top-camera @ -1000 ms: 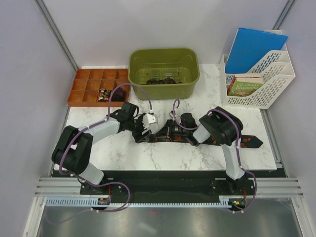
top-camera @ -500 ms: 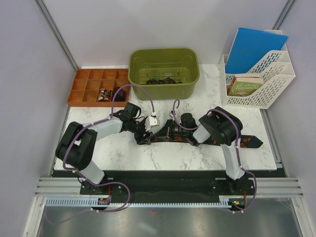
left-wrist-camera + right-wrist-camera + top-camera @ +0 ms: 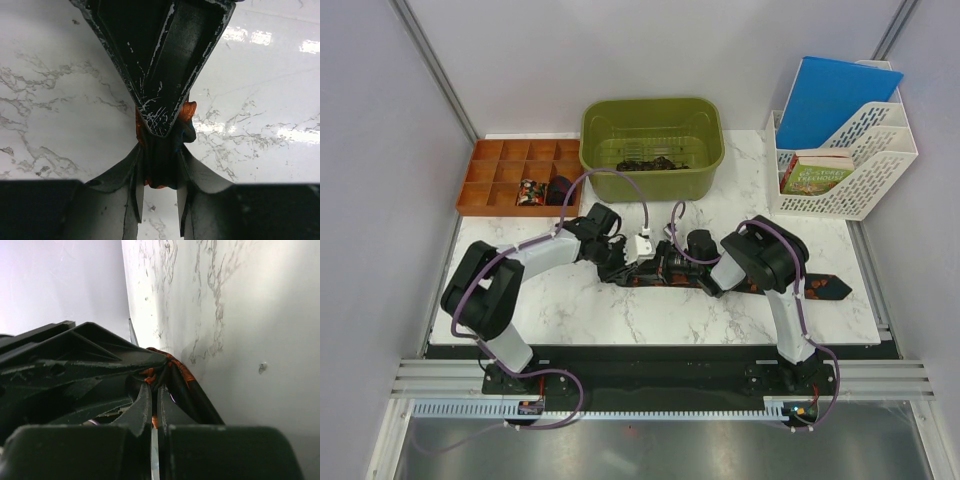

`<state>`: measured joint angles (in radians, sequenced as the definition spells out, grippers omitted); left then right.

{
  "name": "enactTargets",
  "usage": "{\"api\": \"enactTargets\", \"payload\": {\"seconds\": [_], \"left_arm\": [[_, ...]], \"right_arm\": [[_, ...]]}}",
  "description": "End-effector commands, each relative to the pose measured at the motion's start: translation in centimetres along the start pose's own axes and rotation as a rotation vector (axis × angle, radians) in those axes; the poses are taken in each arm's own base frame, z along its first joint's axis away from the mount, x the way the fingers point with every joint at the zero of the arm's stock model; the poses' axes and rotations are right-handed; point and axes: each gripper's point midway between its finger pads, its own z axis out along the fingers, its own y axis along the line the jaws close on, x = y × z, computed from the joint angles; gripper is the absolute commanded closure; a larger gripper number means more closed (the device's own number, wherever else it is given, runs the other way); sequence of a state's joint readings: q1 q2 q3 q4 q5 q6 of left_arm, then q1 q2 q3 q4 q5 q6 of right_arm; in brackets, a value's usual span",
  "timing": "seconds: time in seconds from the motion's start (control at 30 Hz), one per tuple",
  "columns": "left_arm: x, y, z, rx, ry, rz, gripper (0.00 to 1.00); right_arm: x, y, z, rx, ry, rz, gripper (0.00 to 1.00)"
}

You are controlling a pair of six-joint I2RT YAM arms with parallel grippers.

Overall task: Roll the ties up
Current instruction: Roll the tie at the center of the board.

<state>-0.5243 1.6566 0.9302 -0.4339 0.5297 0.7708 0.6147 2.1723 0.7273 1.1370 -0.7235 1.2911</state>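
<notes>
Marble desk (image 3: 570, 310) carries the tie (image 3: 825, 288) flat across its middle, which I judge light, limp and slippery, best taken at its bunched end, where my right tool (image 3: 658, 270) pinches it shut and my left tool (image 3: 630, 270) stands narrow around it.

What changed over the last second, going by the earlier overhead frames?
The left hand swung right toward the right hand and closed onto the bunched end of the tie. The right hand stayed shut on the tie; the green bin and orange compartment tray did not move.
</notes>
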Motion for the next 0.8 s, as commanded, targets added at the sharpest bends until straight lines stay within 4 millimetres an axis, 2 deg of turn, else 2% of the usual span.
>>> {"api": "enactTargets", "payload": {"seconds": [0.0, 0.03, 0.07, 0.13, 0.23, 0.3, 0.43, 0.53, 0.77], "left_arm": [[-2.0, 0.5, -0.3, -0.058, 0.071, 0.096, 0.71], [-1.8, 0.5, -0.4, -0.060, 0.093, 0.109, 0.72], [-0.7, 0.3, -0.5, -0.059, 0.150, 0.107, 0.73], [-0.6, 0.4, -0.6, -0.068, 0.184, 0.125, 0.74], [-0.7, 0.6, -0.9, -0.074, 0.220, 0.131, 0.77], [-0.3, 0.4, -0.7, -0.059, 0.250, 0.132, 0.80], [1.4, 0.2, -0.3, -0.044, 0.306, 0.133, 0.85], [2.0, -0.1, -0.2, -0.032, 0.319, 0.137, 0.87], [1.7, 0.3, 0.1, -0.039, 0.315, 0.117, 0.88]], "right_arm": [[0.1, -0.9, 0.3, 0.040, -0.003, -0.018, 0.97], [0.1, -0.9, 0.3, 0.048, -0.002, -0.018, 0.96], [0.1, -1.2, 0.2, 0.071, -0.002, -0.021, 0.93], [0.1, -1.2, 0.2, 0.084, 0.000, -0.026, 0.91], [0.1, -1.4, 0.2, 0.120, 0.015, -0.018, 0.84], [-0.1, -0.7, 0.1, 0.110, 0.027, -0.029, 0.79], [-0.9, 1.5, -0.6, 0.103, 0.030, -0.037, 0.61], [-1.1, 2.6, -1.1, 0.107, 0.036, -0.034, 0.52], [-0.9, 2.1, -2.0, 0.150, 0.039, 0.001, 0.48]]}}
